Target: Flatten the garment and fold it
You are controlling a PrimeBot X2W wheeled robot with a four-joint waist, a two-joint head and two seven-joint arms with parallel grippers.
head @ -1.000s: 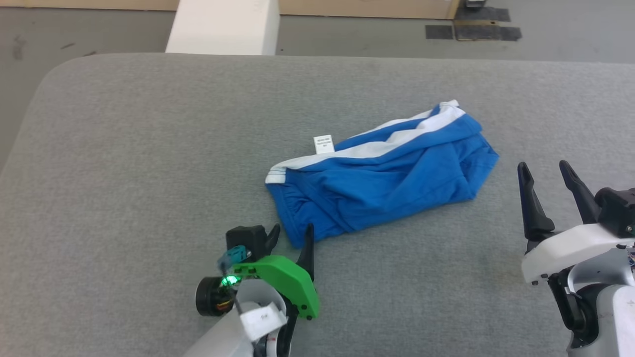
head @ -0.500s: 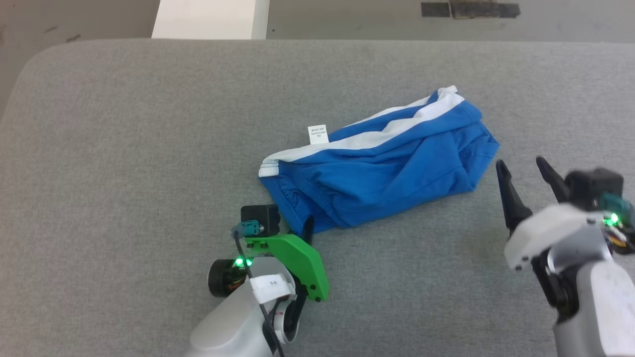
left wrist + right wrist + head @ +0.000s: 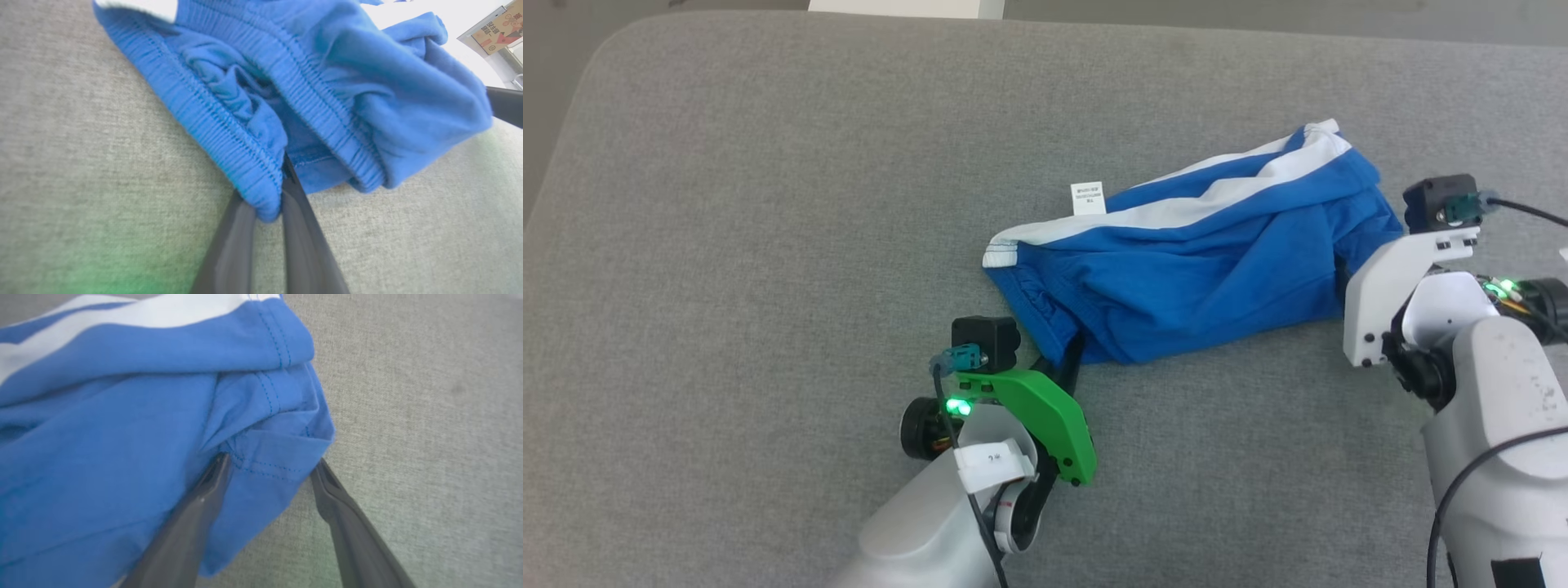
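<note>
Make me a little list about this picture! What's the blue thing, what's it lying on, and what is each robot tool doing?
Thing: blue shorts with a white stripe, crumpled
Lying on: grey fabric surface
Label: small white tag sticking out at the far edge
Left tool: shut, pinching the ribbed waistband
Right tool: open, a finger on each side of the stitched hem corner
Flat: not yet
Folded: not yet
</note>
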